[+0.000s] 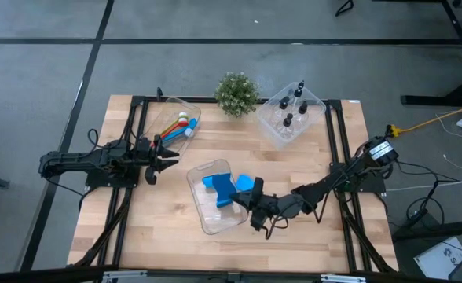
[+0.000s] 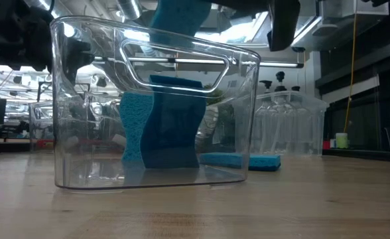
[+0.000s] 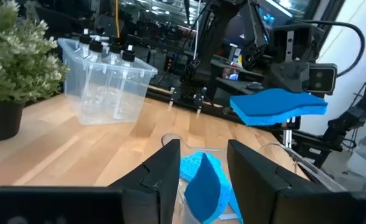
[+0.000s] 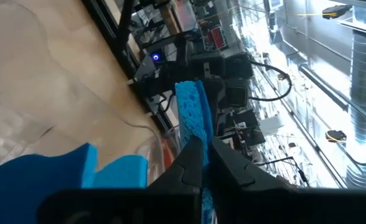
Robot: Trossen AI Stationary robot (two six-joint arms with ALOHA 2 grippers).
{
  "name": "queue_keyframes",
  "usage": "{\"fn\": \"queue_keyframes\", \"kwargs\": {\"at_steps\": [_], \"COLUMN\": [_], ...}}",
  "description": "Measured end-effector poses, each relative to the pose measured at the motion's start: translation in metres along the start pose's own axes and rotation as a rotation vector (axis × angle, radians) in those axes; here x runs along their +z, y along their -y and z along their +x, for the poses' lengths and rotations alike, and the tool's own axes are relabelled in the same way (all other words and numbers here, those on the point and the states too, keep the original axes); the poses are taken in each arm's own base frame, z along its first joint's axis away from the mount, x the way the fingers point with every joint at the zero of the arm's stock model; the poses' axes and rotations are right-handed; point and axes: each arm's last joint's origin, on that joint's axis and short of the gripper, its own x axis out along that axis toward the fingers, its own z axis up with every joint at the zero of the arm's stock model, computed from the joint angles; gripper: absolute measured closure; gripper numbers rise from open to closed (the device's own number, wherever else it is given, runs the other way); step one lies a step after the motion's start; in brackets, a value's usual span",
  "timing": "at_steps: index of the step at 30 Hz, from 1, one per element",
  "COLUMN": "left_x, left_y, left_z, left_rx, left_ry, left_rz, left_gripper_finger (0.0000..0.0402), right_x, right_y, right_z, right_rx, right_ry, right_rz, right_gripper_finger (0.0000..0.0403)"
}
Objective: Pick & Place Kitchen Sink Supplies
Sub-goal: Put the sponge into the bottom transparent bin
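My right gripper (image 4: 201,155) is clamped on a thin edge of the soft, light sponge (image 4: 190,112), probably floppy, over the bin (image 1: 215,196).

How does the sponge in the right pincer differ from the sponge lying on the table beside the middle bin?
The held sponge hangs in the air, clamped by the shut right pincer over the middle bin; the loose sponge rests flat on the wooden table, untouched. The held one is over the bin's opening, the loose one outside its wall. Both are bright blue.
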Motion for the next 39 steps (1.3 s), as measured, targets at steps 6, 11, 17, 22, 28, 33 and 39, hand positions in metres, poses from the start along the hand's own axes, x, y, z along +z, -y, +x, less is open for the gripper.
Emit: {"fn": "queue_keyframes", "kwargs": {"at_steps": [6,11,17,22,28,33,39], "left_x": [0.001,0.003,0.003,0.003,0.003,0.009,0.012], "left_y": [0.0,0.001,0.001,0.001,0.001,0.004,0.013], "left_z": [0.0,0.0,0.0,0.0,0.0,0.002,0.009], "left_rx": [0.002,-0.004,-0.004,-0.001,-0.004,-0.083,-0.167], "left_ry": [0.009,0.031,0.031,0.029,0.036,0.069,0.052], "left_rz": [-0.009,0.006,0.006,-0.002,-0.021,-0.015,0.09], "left_gripper_finger": [0.027,0.0271,0.027,0.0272,0.0272,0.0279,0.0292], "right_x": [0.0,0.0,-0.001,-0.001,0.0,-0.001,-0.004], "right_y": [0.0,0.001,0.0,0.0,0.0,0.0,0.001], "right_z": [0.0,0.0,0.001,0.001,0.001,0.002,0.004], "right_rx": [-0.004,-0.004,0.001,0.001,0.015,0.017,0.013], "right_ry": [0.002,0.002,-0.002,-0.002,0.029,0.033,0.023], "right_rz": [-0.004,-0.003,0.003,0.005,0.006,0.008,0.011], "right_gripper_finger": [0.0389,0.0389,0.0389,0.0389,0.0389,0.0389,0.0389]}}
